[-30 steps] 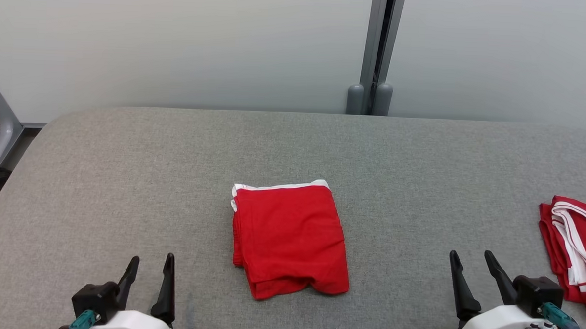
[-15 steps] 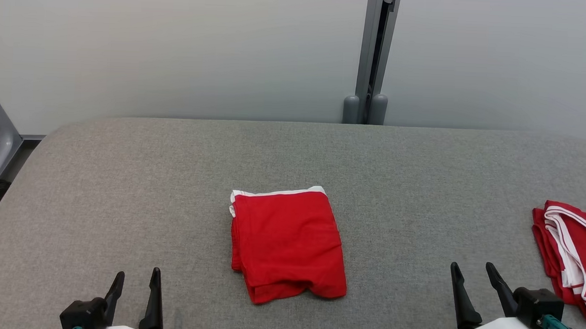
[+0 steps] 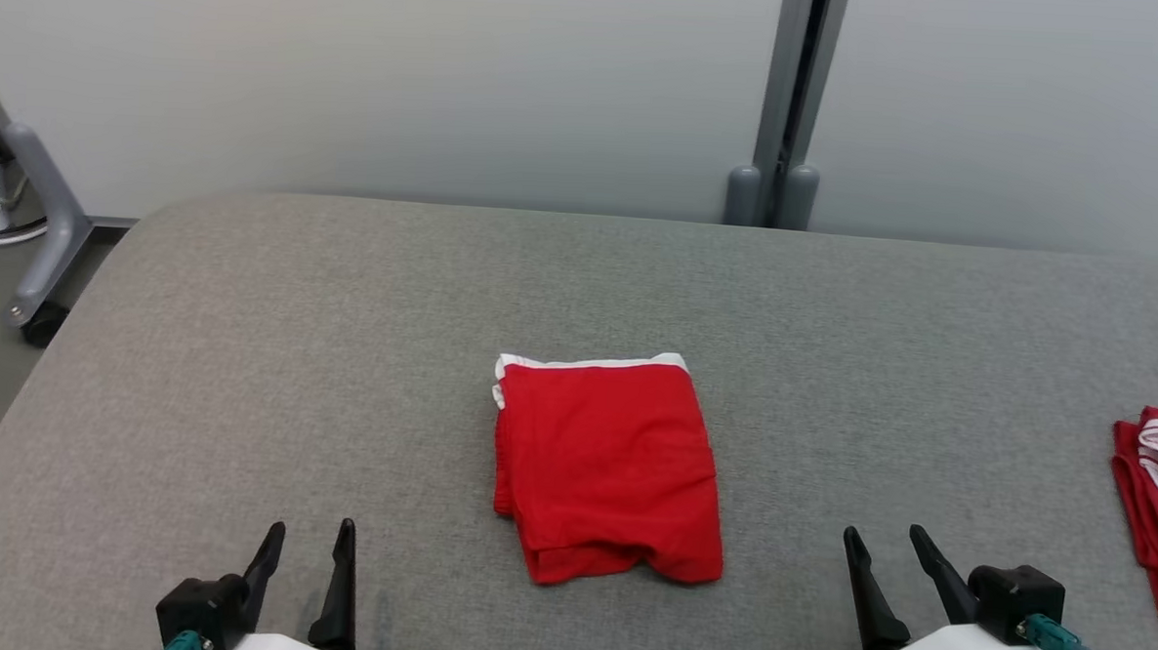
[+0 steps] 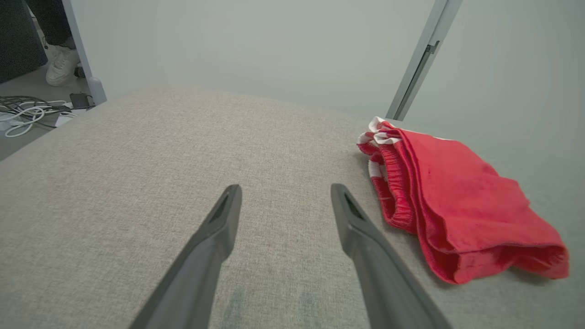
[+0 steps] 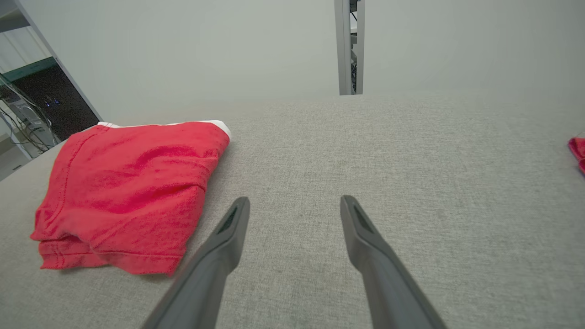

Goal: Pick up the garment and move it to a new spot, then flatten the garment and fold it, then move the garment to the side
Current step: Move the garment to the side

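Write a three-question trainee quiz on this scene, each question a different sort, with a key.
1. True or false: the left gripper and the right gripper both stand open, and neither touches the folded red garment.
2. Where does the striped red-and-white garment lie? A) at the right side of the grey table; B) on top of the folded red garment; C) between the left gripper's fingers.
3. Fill in (near or far): the folded red garment's white waistband lies toward the table's ___ edge, as seen from the robot.

Key: 1 true; 2 A; 3 far.
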Motion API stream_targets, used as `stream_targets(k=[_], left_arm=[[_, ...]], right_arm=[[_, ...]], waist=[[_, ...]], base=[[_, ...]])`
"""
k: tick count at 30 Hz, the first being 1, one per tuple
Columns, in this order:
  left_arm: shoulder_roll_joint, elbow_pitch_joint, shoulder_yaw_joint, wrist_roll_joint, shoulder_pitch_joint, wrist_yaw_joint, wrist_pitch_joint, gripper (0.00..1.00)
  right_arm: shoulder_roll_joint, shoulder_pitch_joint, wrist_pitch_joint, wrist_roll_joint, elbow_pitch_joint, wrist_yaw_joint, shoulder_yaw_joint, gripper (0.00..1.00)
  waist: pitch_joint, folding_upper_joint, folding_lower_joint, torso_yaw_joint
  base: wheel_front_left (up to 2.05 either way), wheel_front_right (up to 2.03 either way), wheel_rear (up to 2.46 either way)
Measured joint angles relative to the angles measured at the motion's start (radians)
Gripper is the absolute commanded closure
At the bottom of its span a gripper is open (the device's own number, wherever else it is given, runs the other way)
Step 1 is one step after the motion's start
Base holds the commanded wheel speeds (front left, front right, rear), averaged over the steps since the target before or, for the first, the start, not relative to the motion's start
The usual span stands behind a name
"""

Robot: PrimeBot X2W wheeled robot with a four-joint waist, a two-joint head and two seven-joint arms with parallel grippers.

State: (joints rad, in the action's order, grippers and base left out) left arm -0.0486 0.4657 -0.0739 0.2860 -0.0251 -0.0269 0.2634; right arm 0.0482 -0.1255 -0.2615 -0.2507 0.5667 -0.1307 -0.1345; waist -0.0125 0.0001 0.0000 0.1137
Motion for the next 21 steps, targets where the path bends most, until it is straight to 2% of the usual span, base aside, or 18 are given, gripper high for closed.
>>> stream_targets(k=[9,17,21], left_arm=[[0.0,0.0,-0.061,-0.012,-0.035,-0.015,0.0,0.0],[-0.001,-0.005,-0.074,0.001,-0.05,-0.016,0.0,0.0],[-0.001,-0.005,-0.075,0.006,-0.056,-0.016,0.0,0.0]], right_arm=[[-0.001,-0.136,0.0,-0.072,0.1,0.0,-0.067,0.0],[-0.003,-0.258,0.0,-0.091,0.249,0.0,-0.049,0.0],[-0.001,-0.288,0.0,-0.122,0.313,0.0,-0.045,0.0]], waist=[[0.048,0.0,0.0,0.131],[0.105,0.0,0.0,0.24],[0.126,0.0,0.0,0.264]], base=[[0.0,0.0,0.0],[0.0,0.0,0.0],[0.0,0.0,0.0]])
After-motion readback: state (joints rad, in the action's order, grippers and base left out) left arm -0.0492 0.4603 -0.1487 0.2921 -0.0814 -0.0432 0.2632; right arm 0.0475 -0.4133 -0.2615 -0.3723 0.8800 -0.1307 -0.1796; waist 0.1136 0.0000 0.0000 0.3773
